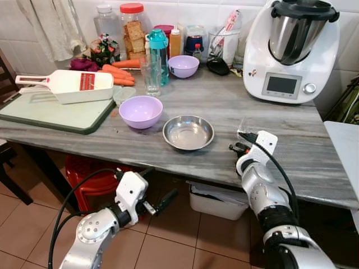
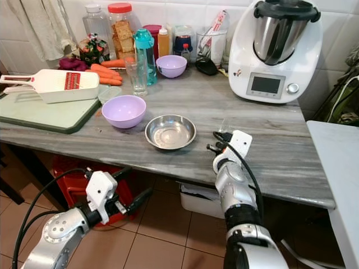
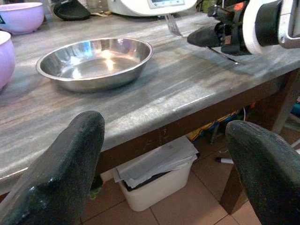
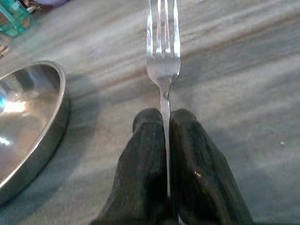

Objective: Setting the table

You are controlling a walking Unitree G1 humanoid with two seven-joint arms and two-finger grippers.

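A steel bowl [image 1: 188, 132] sits near the front edge of the grey marble table [image 1: 314, 157]. Just to its right, my right gripper [image 4: 164, 119] is shut on the handle of a metal fork [image 4: 163, 47]. The fork lies low over the tabletop with its tines pointing toward the back. Left of the steel bowl stands a lilac bowl [image 1: 141, 111]. My left gripper [image 3: 168, 126] is held open in front of the table's front edge, with nothing between its fingers [image 3: 79, 140].
A white kitchen machine [image 1: 291, 50] stands at the back right. A cutting board [image 1: 56, 115] with a white slicer [image 1: 70, 85] lies at the left. Carrots [image 1: 118, 73], a glass [image 1: 150, 75], a teal bottle [image 1: 159, 50], jars and a second lilac bowl [image 1: 183, 65] line the back. A red stool [image 1: 90, 174] and a white bin [image 1: 216, 202] are under the table.
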